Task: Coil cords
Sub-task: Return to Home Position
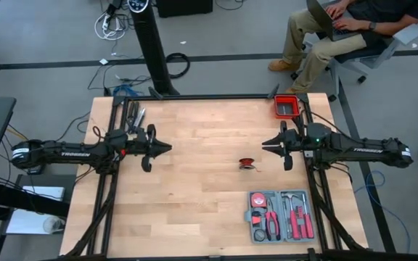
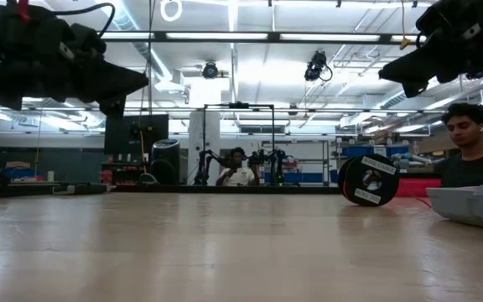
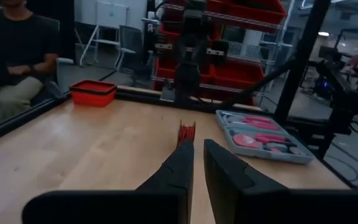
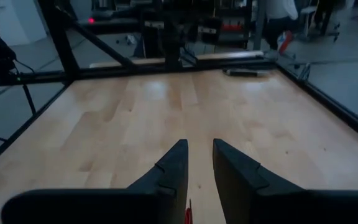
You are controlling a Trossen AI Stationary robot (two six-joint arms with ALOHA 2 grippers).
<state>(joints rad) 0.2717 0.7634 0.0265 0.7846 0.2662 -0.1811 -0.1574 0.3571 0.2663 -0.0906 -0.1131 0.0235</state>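
Observation:
The red cord (image 1: 247, 163) is wound on a small black reel (image 2: 368, 179) that stands on its rim on the wooden table, right of the middle. In the left wrist view it shows edge-on as a red strip (image 3: 186, 132) ahead of the fingers. My left gripper (image 1: 167, 147) hovers level over the table's left part, pointing toward the reel, narrowly open with nothing between its fingers (image 3: 197, 154). My right gripper (image 1: 265, 145) hovers level just beyond the reel on the right, pointing left, open with nothing between its fingers (image 4: 201, 155). Both hang well above the tabletop (image 2: 132, 84) (image 2: 388, 75).
A grey tool case (image 1: 280, 216) with red-handled tools lies open near the front right. A red bin (image 1: 287, 106) sits at the far right corner. Some tools (image 1: 138, 116) lie at the far left. Black frame rails (image 1: 107, 181) border the table. A seated person (image 1: 339, 29) is beyond the far right.

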